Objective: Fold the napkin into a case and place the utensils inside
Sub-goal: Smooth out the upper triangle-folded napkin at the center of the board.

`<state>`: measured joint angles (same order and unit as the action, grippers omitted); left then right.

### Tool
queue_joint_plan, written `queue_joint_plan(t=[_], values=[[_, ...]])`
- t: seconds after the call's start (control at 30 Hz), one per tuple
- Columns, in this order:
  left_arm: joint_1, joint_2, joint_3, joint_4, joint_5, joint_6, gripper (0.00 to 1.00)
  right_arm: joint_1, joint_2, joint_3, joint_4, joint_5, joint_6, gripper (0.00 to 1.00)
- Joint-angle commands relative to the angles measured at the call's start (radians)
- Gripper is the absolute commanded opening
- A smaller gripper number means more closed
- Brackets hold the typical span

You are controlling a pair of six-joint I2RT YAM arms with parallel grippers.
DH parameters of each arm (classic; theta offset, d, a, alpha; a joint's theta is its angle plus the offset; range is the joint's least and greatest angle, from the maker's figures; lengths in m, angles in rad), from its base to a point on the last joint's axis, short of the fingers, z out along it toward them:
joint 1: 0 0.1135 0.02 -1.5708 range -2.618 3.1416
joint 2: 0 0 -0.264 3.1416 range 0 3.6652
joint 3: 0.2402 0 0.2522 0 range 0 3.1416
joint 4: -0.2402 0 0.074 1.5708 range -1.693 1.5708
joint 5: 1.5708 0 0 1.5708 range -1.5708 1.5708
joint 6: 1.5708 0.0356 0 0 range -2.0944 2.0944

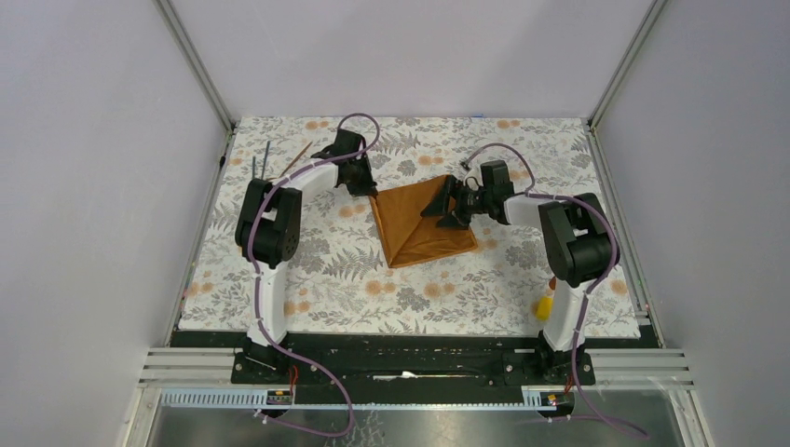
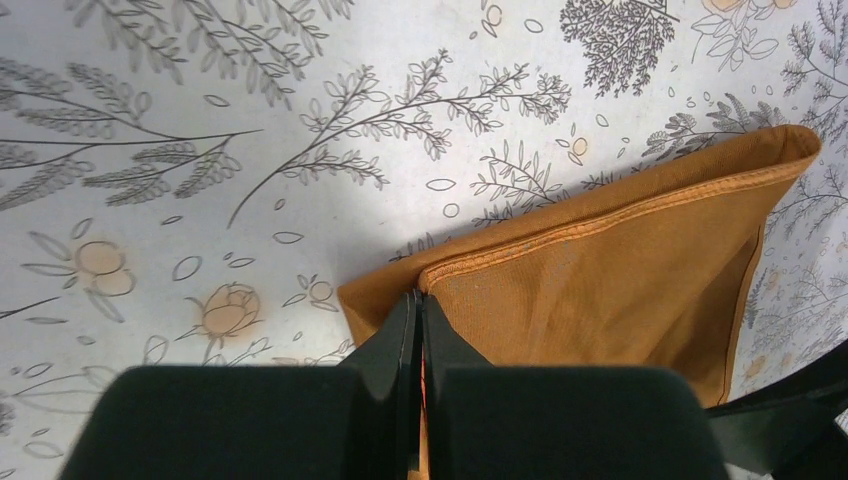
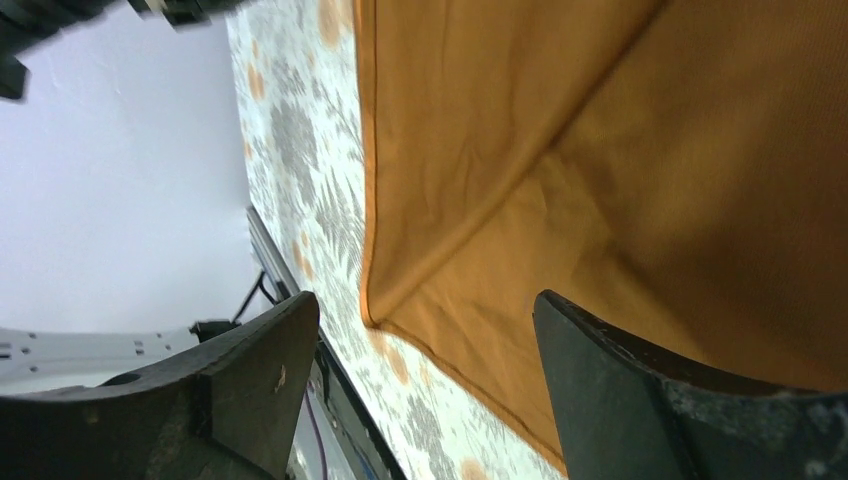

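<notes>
Floral tablecloth [image 1: 307, 279] covers the table; the napkin [image 1: 419, 228] lies at its middle, spread in a rough four-cornered shape with one diagonal crease, the fold judged far from finished. The cloth looks light, limp and prone to drape or slide on the fabric beneath; it is best taken at a hemmed corner or edge, where doubled layers give purchase. Left arm [image 1: 312, 177] reaches to the napkin's far-left corner; the left gripper [image 2: 418, 300] is closed tight on that hemmed corner. The right gripper [image 3: 422, 310] hangs over the napkin's right part, jaws wide apart, holding nothing. Two dark rods [image 1: 264, 158] and a thin brown stick [image 1: 298, 158] lie well to the napkin's far left, just beyond the left arm. A yellow block [image 1: 543, 305] sits to the napkin's near right, apart from it and likely no hindrance.
</notes>
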<state>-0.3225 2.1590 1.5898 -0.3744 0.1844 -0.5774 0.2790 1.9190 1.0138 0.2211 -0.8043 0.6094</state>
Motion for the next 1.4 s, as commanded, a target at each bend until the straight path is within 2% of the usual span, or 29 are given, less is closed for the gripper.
queue_joint_plan(t=[0.0, 0.23, 0.63, 1.13, 1.27, 1.37], values=[[0.023, -0.07, -0.018, 0.015, -0.021, 0.002, 0.0, 0.011, 0.049, 0.109, 0.124, 0.005, 0.1, 0.86], [0.031, -0.054, -0.027, 0.019, -0.025, 0.003, 0.0, 0.011, 0.173, 0.267, 0.172, 0.027, 0.177, 0.86], [0.036, -0.045, -0.049, 0.019, -0.042, 0.004, 0.0, -0.021, 0.344, 0.499, 0.149, -0.013, 0.214, 0.87], [0.04, -0.03, -0.024, -0.006, -0.037, -0.004, 0.0, -0.043, 0.497, 0.581, 0.183, -0.047, 0.241, 0.85], [0.041, -0.06, 0.011, -0.045, -0.03, -0.023, 0.09, -0.044, 0.506, 0.583, 0.184, -0.048, 0.238, 0.85], [0.041, -0.101, 0.04, -0.078, -0.029, -0.049, 0.25, -0.043, 0.505, 0.585, 0.179, -0.052, 0.235, 0.85]])
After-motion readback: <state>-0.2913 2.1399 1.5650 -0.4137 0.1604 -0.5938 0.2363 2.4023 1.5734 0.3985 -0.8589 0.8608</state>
